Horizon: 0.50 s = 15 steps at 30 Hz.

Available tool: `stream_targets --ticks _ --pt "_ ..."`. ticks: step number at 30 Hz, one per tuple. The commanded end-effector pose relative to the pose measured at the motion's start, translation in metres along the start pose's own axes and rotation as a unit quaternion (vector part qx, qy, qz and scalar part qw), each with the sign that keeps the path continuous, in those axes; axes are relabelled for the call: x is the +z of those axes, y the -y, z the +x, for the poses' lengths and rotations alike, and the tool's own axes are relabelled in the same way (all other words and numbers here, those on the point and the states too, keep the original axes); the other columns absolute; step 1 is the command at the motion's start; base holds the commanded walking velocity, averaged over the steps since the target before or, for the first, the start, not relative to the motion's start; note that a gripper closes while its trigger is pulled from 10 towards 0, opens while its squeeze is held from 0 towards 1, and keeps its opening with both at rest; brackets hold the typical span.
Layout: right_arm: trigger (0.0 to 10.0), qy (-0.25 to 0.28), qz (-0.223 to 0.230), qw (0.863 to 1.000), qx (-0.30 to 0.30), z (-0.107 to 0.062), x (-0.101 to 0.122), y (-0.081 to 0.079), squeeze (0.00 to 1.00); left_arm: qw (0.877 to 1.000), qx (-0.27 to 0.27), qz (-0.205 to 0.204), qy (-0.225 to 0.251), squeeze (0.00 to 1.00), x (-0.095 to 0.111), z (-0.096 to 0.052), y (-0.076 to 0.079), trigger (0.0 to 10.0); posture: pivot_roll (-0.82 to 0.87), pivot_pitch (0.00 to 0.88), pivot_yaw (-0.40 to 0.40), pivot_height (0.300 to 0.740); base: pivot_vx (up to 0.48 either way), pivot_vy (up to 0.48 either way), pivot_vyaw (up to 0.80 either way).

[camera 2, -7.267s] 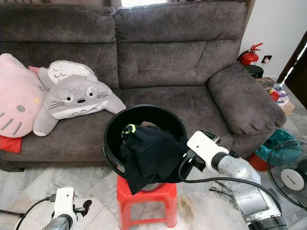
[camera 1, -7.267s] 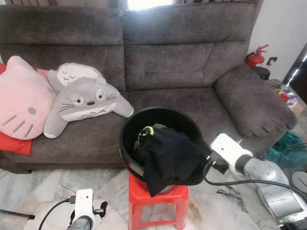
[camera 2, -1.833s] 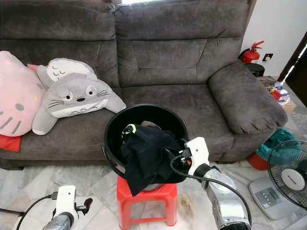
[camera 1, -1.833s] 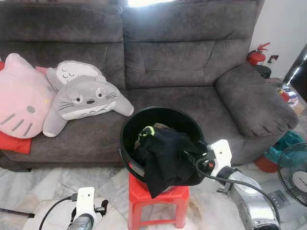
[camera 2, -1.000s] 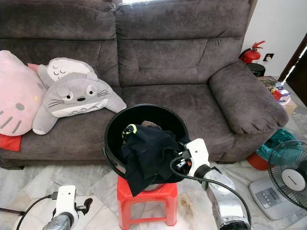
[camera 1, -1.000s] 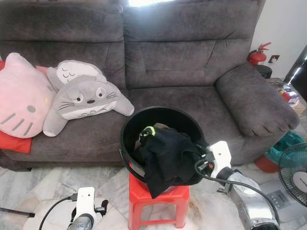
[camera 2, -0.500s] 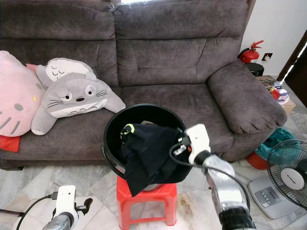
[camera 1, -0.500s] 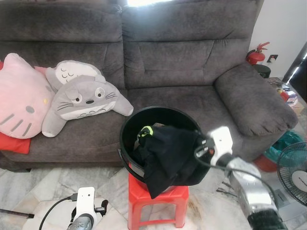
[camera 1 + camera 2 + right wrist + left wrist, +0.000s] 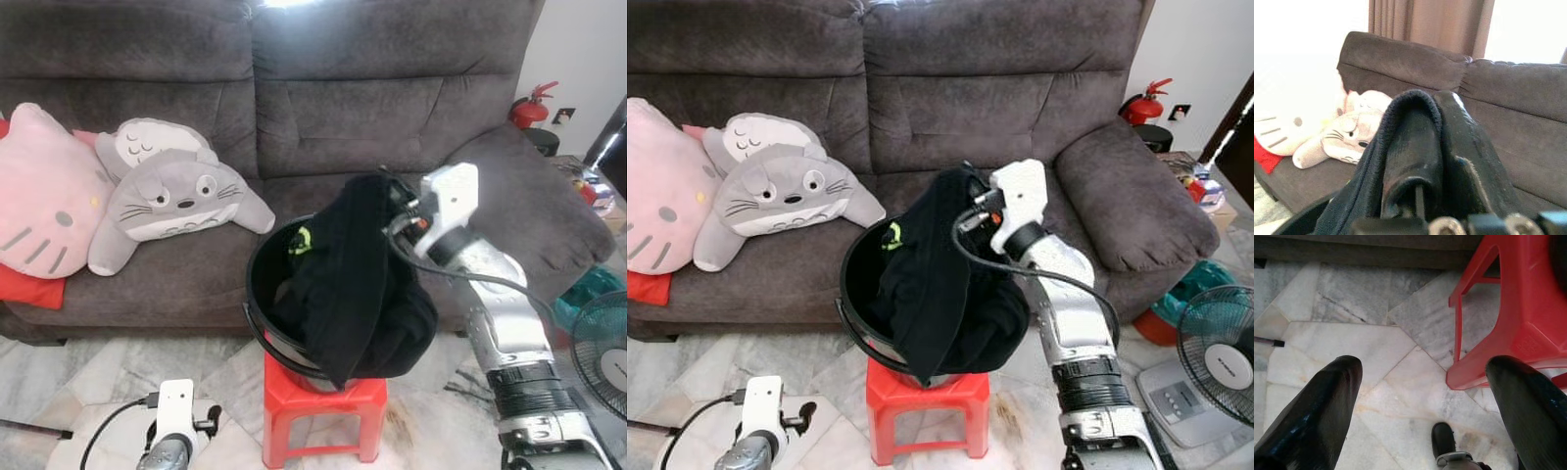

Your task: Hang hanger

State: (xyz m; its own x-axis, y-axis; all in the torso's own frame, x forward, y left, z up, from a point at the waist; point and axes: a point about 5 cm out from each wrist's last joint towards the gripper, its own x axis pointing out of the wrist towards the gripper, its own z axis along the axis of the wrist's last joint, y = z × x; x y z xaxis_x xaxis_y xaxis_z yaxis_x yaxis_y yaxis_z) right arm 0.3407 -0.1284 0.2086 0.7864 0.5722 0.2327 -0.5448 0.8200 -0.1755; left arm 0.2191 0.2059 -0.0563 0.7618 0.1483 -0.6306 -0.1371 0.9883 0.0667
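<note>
Right hand [image 9: 397, 211] clamped on soft black garment [image 9: 358, 284], lifted above round black bucket [image 9: 257, 304].

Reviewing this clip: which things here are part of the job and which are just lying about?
Part of the job:
right gripper, shut on the black garment, lifting it out of the black bucket
red stool under the bucket

Lying about:
grey plush
pink plush
fire extinguisher
fan
left gripper, idle near the floor

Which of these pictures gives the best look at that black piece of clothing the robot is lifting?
The left eye view: the black garment hangs from the right claw, partly still in the black bucket. The right eye view shows nearly the same. The right wrist view shows a bunched fold close up; the left wrist view shows floor and the red stool.
</note>
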Motion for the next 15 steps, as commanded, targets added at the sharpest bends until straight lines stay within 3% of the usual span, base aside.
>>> stream_targets --ticks 1,9,13,15 --pt "10.0 0.019 -0.003 1.0 0.018 0.005 0.012 -0.006 0.0 1.0 0.005 -0.002 -0.011 0.0 -0.005 -0.001 -0.001 10.0 -0.15 0.0 0.008 0.716 0.0 0.0 0.0" --pt "10.0 0.011 0.002 1.0 0.022 0.0 0.01 -0.017 0.0 1.0 0.005 0.001 -0.014 0.0 -0.007 -0.002 -0.004 10.0 -0.15 0.0 0.015 0.716 0.0 0.0 0.0" --pt "10.0 0.004 0.018 0.997 -0.069 -0.008 0.005 -0.009 0.0 1.0 0.002 -0.002 -0.015 0.0 -0.009 -0.003 -0.004 10.0 -0.15 0.0 0.017 0.716 0.0 0.0 0.0" --pt "10.0 0.007 0.026 0.996 -0.08 -0.01 0.006 -0.009 0.0 1.0 0.001 -0.004 -0.014 0.0 -0.009 -0.003 -0.004 10.0 -0.15 0.0 0.02 0.716 0.0 0.0 0.0"
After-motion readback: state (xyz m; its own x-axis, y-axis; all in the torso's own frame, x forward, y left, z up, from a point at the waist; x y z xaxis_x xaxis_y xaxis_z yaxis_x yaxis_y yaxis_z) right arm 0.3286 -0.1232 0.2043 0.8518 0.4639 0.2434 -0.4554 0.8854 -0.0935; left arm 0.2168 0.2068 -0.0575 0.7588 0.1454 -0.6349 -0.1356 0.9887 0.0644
